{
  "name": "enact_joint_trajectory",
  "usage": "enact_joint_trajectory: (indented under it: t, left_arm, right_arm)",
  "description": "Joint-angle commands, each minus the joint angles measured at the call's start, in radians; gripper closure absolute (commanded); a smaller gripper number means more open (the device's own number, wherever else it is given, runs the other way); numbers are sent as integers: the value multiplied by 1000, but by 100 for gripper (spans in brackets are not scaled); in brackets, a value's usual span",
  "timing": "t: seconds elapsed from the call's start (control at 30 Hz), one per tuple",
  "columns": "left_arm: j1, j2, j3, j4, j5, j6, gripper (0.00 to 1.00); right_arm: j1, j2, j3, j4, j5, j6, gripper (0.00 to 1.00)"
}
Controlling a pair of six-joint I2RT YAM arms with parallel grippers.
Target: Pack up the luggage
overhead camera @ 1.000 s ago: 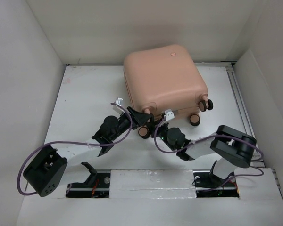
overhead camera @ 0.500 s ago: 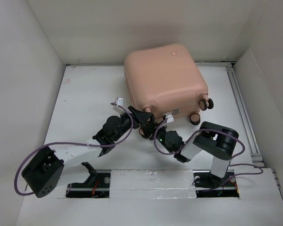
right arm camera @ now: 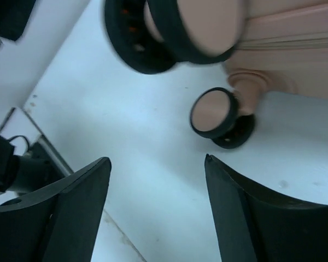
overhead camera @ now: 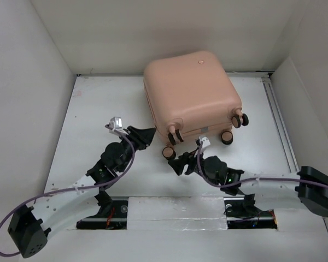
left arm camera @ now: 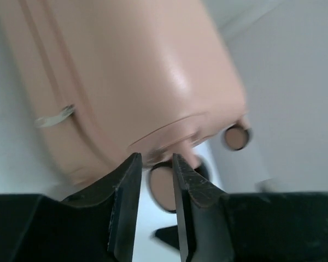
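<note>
The pale pink hard-shell suitcase (overhead camera: 191, 93) lies closed. By its wheels (overhead camera: 169, 152), the left gripper (left arm camera: 156, 158) has a narrow empty gap; the right gripper (right arm camera: 157, 159) is spread wide.

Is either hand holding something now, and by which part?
Nothing is held. The gaps between the fingers of the left hand and the right hand are empty, both near the luggage.

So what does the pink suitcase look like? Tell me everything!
The luggage is a small pale pink suitcase with a smooth, hard-looking shell and rounded corners. It is shut and lies flat on the white table, a round button mark on top. Its pink-and-black wheels stick out toward the arms. The left gripper and right gripper sit close, but neither holds it.
</note>
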Motion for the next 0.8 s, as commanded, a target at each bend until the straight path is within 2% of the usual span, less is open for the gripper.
enact_joint_trajectory:
  t: [0.0, 0.13, 0.23, 0.43, 0.63, 0.77]
  left_arm:
    - [2, 13, -96, -39, -2, 49, 76]
    - [-112, 108, -138, 67, -7, 78, 77]
    - [-185, 220, -138, 147, -37, 119, 69]
    - [-195, 412, -25, 222, -49, 171, 68]
    - [-207, 515, 46, 274, -171, 213, 52]
    - [-216, 588, 67, 325, -199, 222, 51]
  right_arm:
    - [8, -125, 100, -388, 97, 0, 24]
    - [8, -181, 231, -588, 188, -26, 12]
    - [-14, -190, 301, -682, 208, -40, 9]
    - [-63, -178, 373, -696, 179, -71, 8]
    - [-73, -91, 445, -696, 166, -103, 4]
    - [-93, -34, 488, -687, 166, -125, 3]
